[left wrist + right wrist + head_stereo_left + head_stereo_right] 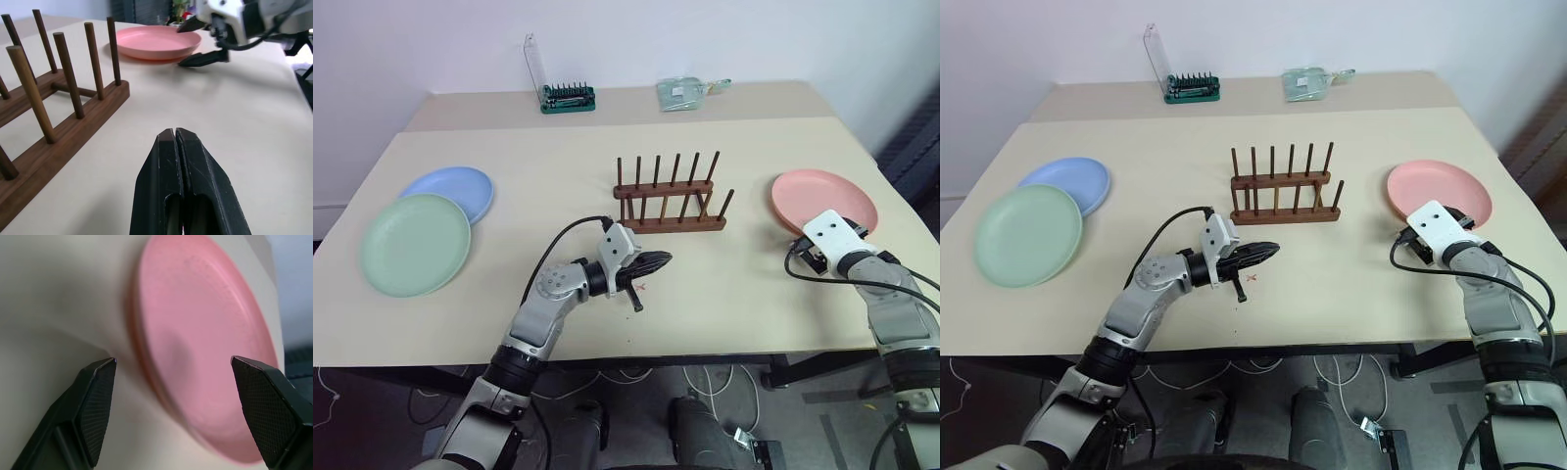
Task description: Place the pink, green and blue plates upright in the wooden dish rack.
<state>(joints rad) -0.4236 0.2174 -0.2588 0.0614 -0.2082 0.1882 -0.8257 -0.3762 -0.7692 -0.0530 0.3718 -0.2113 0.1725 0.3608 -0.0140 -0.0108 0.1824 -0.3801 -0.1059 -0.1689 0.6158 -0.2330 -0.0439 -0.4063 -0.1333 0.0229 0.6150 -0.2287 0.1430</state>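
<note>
on the right side of the table lies the pink plate, flat, near the edge. the right claw is spread wide, its two fingers straddling the near rim of the pink plate without gripping it; whether a finger touches the rim cannot be told. the rack stands empty near the middle of the table, its two rows of pegs upright. just in front of it, over bare table, the left claw is pressed together and holds nothing, pointing level toward the right side, past the end of the rack toward the pink plate. on the left side of the table the green plate lies flat near the front edge, and the blue plate lies flat just behind it, the green rim overlapping the blue one. at the far edge of the table stand a green tool holder with a clear panel and, to its right, a small clear bag.
</note>
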